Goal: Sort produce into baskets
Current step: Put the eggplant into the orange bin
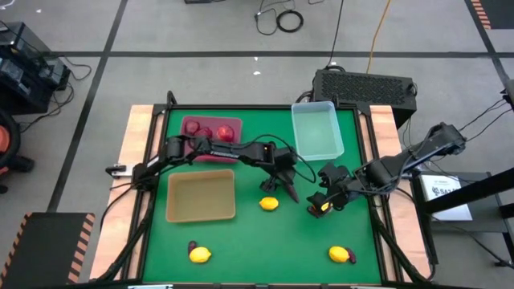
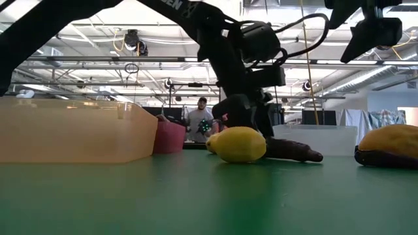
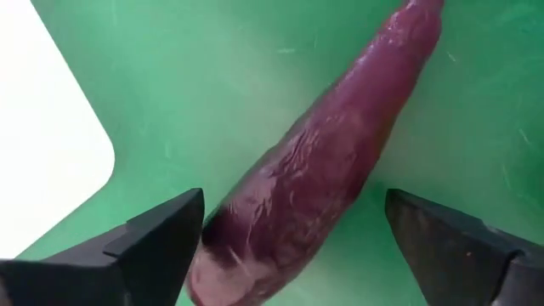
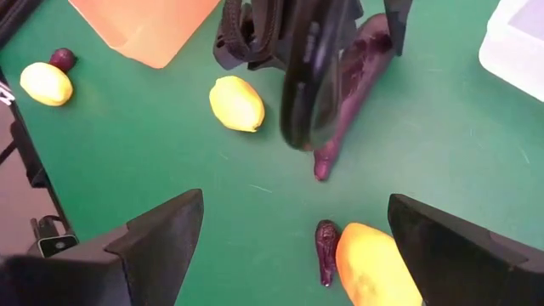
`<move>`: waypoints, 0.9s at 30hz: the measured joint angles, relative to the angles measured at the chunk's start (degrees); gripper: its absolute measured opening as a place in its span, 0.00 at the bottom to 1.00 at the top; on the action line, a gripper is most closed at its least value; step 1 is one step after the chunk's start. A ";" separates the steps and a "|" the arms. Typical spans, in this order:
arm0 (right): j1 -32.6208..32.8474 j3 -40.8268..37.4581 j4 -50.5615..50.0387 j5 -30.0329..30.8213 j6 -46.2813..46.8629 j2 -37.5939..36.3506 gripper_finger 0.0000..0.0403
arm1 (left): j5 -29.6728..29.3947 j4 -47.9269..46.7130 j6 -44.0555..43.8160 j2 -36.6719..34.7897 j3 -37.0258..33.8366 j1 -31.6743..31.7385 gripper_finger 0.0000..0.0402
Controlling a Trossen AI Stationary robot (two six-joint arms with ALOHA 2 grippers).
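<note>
Eggplant (image 3: 314, 178) at mid-table, flat on the green table (image 1: 257, 241) between the spread fingers of the left gripper (image 1: 283, 186).

A lemon (image 1: 269, 204) lay at its 7 o'clock, the tan tray (image 1: 201, 196) at 9, the clear bin (image 1: 317, 131) at 1, the maroon tray (image 1: 211, 128) at 10. At 3 o'clock the right gripper (image 1: 323, 205), fingers apart, hung over a mango (image 4: 374, 268) with a small dark piece (image 4: 326, 251) touching it.

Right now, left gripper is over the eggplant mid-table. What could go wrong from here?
1. The left gripper is open astride the eggplant, near one end rather than its middle; the glossy, tapered piece may pivot or slip on closing.
2. The right gripper hangs open close by, above a mango; the arms could clash.
3. A lemon lies beside the eggplant and may get knocked.
</note>
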 joint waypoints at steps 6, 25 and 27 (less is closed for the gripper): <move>-0.05 0.00 0.40 0.00 -0.76 0.01 0.90 | -0.40 -2.67 -0.21 0.00 -0.02 0.23 0.80; -0.29 0.00 0.40 0.04 -7.30 0.01 0.90 | -1.76 -7.01 -13.47 0.00 -0.03 -0.26 0.58; -0.30 0.00 0.40 0.04 -8.08 0.01 0.90 | -1.79 -7.16 -14.03 0.00 -0.04 -0.44 0.54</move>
